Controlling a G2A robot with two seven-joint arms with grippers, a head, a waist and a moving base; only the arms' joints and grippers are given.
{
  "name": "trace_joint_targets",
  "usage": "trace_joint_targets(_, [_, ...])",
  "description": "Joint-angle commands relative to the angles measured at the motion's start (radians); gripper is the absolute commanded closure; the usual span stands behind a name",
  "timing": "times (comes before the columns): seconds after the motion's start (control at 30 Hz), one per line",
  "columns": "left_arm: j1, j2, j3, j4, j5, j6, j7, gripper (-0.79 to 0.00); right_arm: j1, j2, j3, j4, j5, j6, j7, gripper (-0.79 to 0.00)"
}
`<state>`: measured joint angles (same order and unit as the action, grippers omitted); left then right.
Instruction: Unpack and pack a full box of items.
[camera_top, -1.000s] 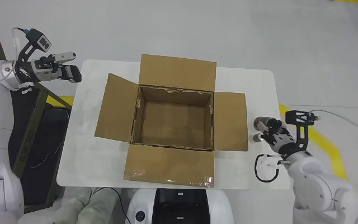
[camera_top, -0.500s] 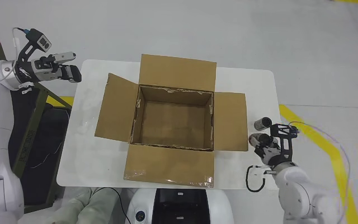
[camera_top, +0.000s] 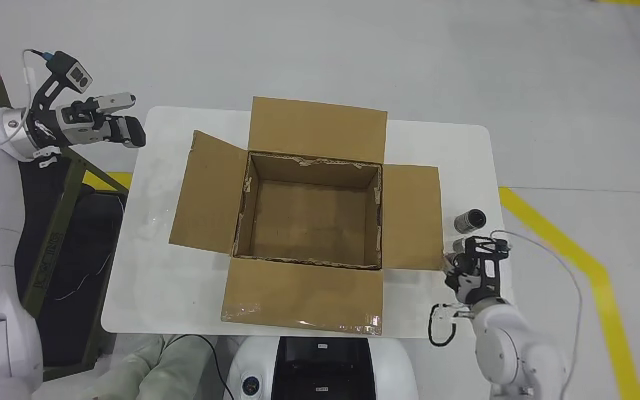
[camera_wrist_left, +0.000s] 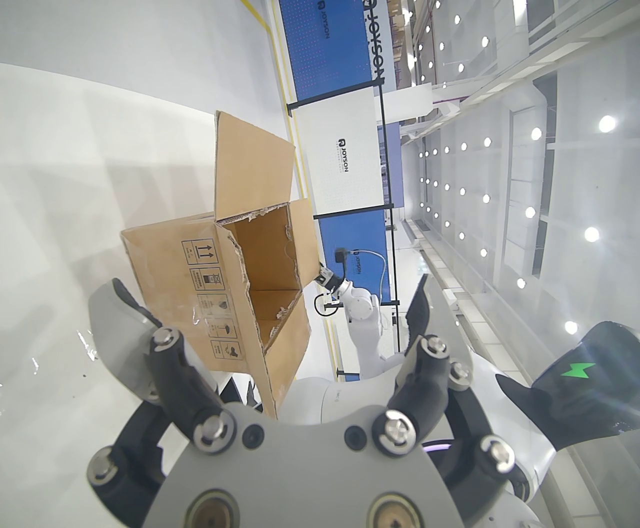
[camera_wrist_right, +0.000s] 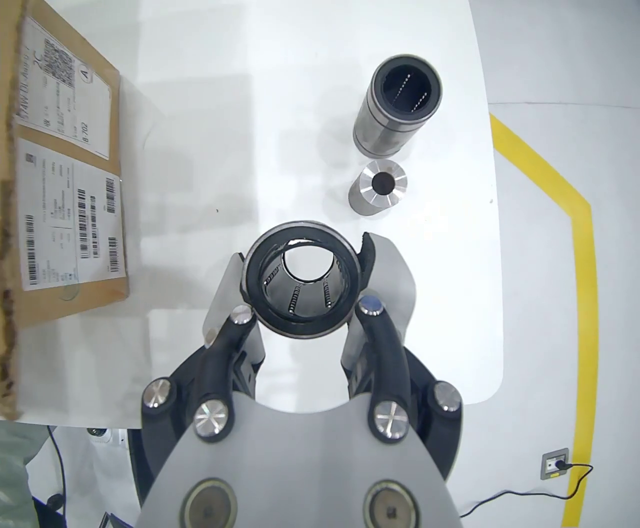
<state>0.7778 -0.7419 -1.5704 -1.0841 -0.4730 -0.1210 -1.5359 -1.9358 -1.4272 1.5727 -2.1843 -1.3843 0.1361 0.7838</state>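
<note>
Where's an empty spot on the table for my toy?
Widest bare strip: between the box's left flap and the table edge. The far corner beyond the right flap is bare too. Crowded beside that flap, nearer the robot: a tall cylinder, a short cylinder and the right gripper holding a third cylinder.

**Cardboard box**, table centre.
- The wall on its 3 o'clock side carries two white shipping labels on the outer face.
- One label has lines of print, a code block and a circled letter.
- The other label has several barcodes with small print, mostly too fine to read.
- An outer face of the box bears a column of black handling pictograms, the first a pair of upright arrows.

**Other signs.**
- A green lightning-bolt sign stands on a black housing.
- A lettered white panel and a blue banner stand in the hall behind.
</note>
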Motion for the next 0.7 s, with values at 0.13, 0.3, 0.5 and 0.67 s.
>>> trace_joint_targets(0.13, [0.000,0.000,0.000,0.000,0.000,0.000,0.000,-0.785,0.007,0.001,0.001,0.047,-0.010,0.037,0.001,0.000])
trace_joint_targets(0.3, [0.000,0.000,0.000,0.000,0.000,0.000,0.000,-0.785,0.027,0.001,0.021,0.103,0.026,0.057,-0.011,0.000])
trace_joint_targets(0.5, [0.000,0.000,0.000,0.000,0.000,0.000,0.000,-0.785,0.055,0.002,0.033,0.151,0.077,0.060,-0.030,0.000])
trace_joint_targets(0.67, [0.000,0.000,0.000,0.000,0.000,0.000,0.000,-0.785,0.075,0.004,0.034,0.167,0.085,0.054,-0.033,0.000])
